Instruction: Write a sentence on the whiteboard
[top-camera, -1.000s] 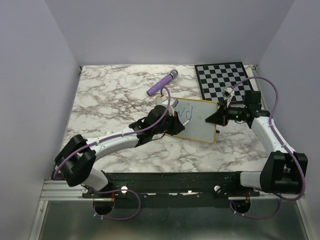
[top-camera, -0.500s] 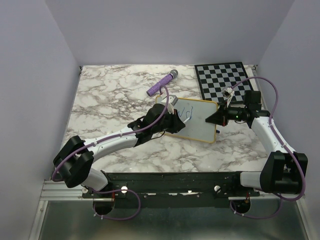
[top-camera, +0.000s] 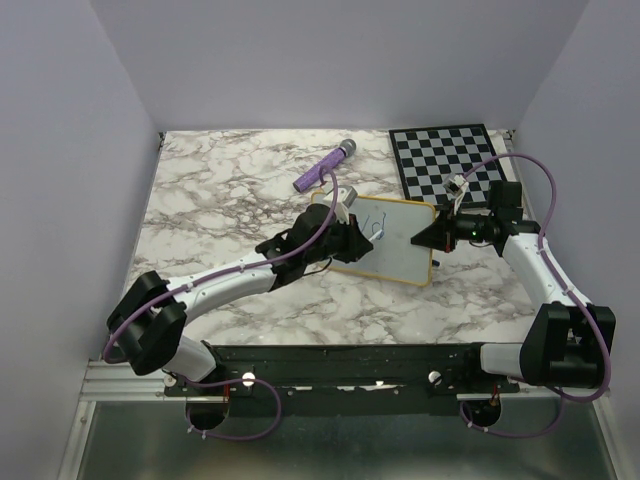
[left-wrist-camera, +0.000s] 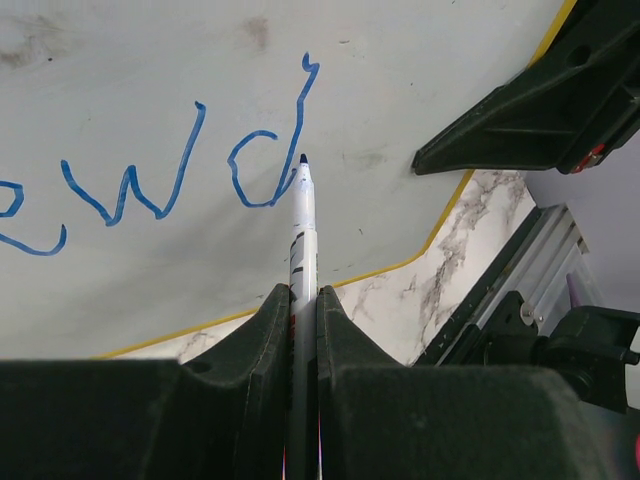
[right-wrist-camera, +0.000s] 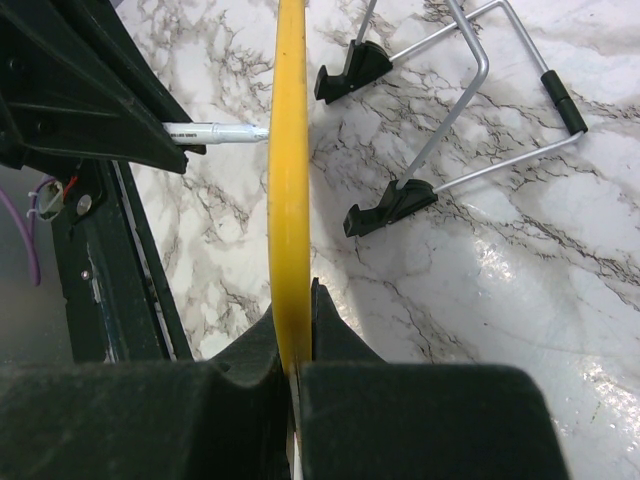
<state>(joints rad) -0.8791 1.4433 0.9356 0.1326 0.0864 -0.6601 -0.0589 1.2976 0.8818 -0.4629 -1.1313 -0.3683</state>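
Writing the sentence (left-wrist-camera: 160, 212)
My left pincer (left-wrist-camera: 302, 300) clamps the marker (left-wrist-camera: 302, 220), my right pincer (right-wrist-camera: 292, 300) clamps the whiteboard (right-wrist-camera: 290, 150): press lightly, stroke steadily.

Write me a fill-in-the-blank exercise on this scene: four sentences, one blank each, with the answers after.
1. The marker pointing at the whiteboard is held in the ____ gripper.
2. The lettering on the whiteboard is ____ in colour.
3. The right gripper is shut on the whiteboard's frame, whose colour is ____.
4. The checkered board lies at the table's far ____ corner.
Missing words: left; blue; yellow; right.
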